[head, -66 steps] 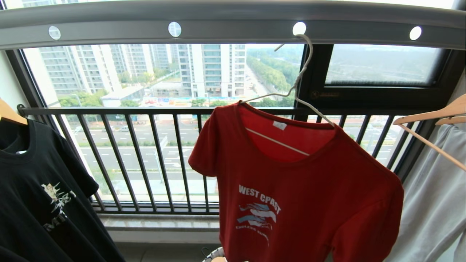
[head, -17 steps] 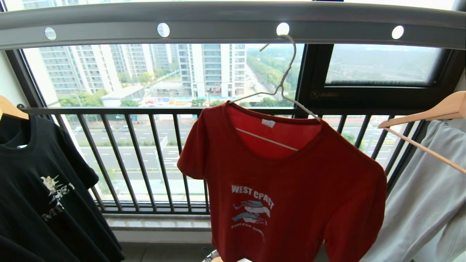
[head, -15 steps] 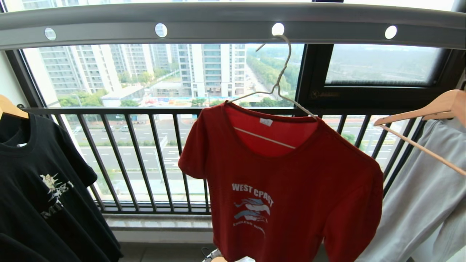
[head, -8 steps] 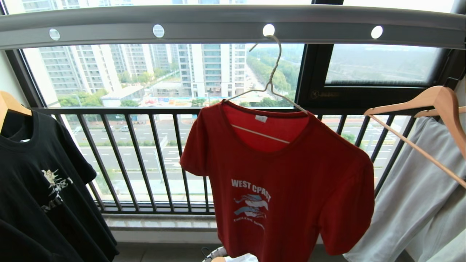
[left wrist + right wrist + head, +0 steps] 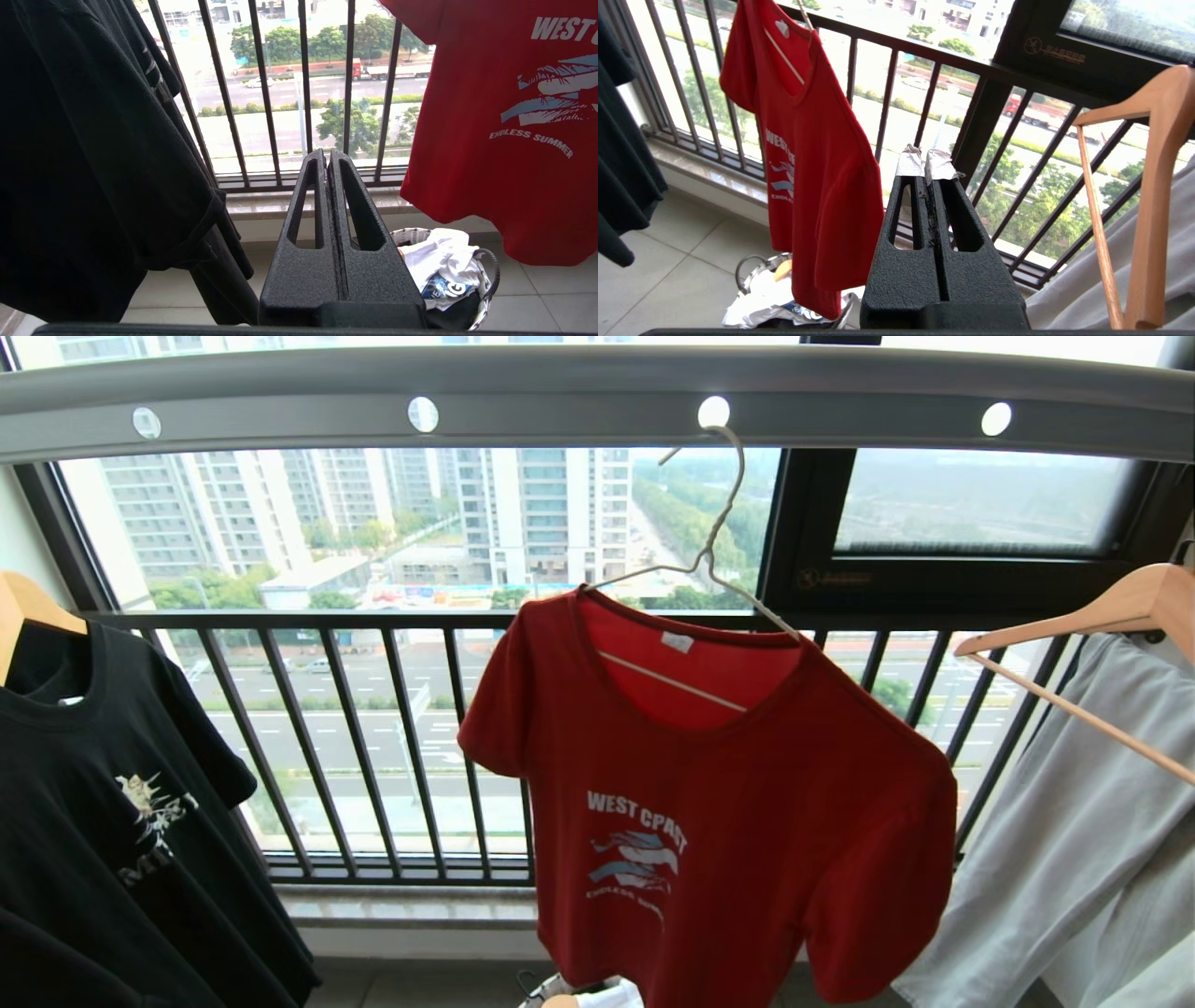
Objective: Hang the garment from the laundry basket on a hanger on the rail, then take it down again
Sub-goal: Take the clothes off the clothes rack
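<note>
pointing out toward the window bars with its two fingers pressed flat together and nothing between them, the right pincer (image 5: 924,161) sits raised beside a wooden hanger (image 5: 1153,196). from it the garment (image 5: 808,154) hangs at about ten o'clock, its side edge turned to the pincer and its long axis dropping straight down from the collar. above the collar the hanger (image 5: 714,546) carries it, hook caught at a hole of the rail (image 5: 560,392), neck leaning toward one o'clock in the head view. the left pincer (image 5: 327,161), likewise closed and empty, sits low with the garment's hem at two o'clock and the laundry basket (image 5: 486,280) near the floor at four o'clock. judging by this, the hanging half looks done, and the right arm seems nearer for lifting the hook off; it would need to open first.
</note>
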`<state>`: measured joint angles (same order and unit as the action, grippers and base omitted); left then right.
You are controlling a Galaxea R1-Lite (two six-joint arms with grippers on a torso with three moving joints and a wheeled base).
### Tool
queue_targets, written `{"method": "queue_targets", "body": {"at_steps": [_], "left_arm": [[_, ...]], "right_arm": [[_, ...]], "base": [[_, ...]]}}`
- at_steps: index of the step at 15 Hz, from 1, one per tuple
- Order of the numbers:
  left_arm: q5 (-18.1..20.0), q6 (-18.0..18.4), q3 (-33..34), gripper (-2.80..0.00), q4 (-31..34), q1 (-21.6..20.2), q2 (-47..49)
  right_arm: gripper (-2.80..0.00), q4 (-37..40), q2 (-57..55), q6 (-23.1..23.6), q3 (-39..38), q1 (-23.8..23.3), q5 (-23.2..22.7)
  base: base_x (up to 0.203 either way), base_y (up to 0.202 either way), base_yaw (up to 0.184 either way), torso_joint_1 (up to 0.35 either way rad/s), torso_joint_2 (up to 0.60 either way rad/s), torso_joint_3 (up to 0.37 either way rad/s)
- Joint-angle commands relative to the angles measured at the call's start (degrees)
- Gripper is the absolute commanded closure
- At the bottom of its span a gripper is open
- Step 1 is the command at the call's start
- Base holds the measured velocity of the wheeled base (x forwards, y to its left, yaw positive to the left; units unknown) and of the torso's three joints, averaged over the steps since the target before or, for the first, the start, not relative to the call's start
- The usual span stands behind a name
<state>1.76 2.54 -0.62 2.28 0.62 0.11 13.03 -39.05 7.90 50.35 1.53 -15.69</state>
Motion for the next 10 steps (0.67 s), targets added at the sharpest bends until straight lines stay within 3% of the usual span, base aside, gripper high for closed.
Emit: {"method": "queue_targets", "body": {"at_steps": [1, 4, 5, 7, 10], "left_arm": [[0.0, 0.01, 0.01, 0.0, 0.01, -0.01, -0.02], [0.0, 0.01, 0.01, 0.0, 0.01, -0.01, -0.02], [0.0, 0.01, 0.01, 0.0, 0.01, -0.01, -0.02], [0.0, 0.01, 0.01, 0.0, 0.01, -0.01, -0.02], [0.0, 0.01, 0.01, 0.0, 0.01, -0.01, -0.02]], "right_arm": [[0.0, 0.24, -8.99, 0.42, 5.16, 1.1, -4.13], [0.0, 0.28, -17.02, 1.2, 9.79, 5.41, -4.94], [-2.8, 0.06, -19.57, 2.19, 11.4, 7.32, -4.87], [-2.8, 0.06, -24.11, 2.89, 15.35, 11.45, -4.79], [-2.8, 0.0, -30.81, 3.07, 20.63, 13.49, -4.88]], "base": [[0.0, 0.0, 0.0, 0.0, 0.0, 0.0], [0.0, 0.0, 0.0, 0.0, 0.0, 0.0], [0.0, 0.0, 0.0, 0.0, 0.0, 0.0], [0.0, 0.0, 0.0, 0.0, 0.0, 0.0], [0.0, 0.0, 0.0, 0.0, 0.0, 0.0]]}}
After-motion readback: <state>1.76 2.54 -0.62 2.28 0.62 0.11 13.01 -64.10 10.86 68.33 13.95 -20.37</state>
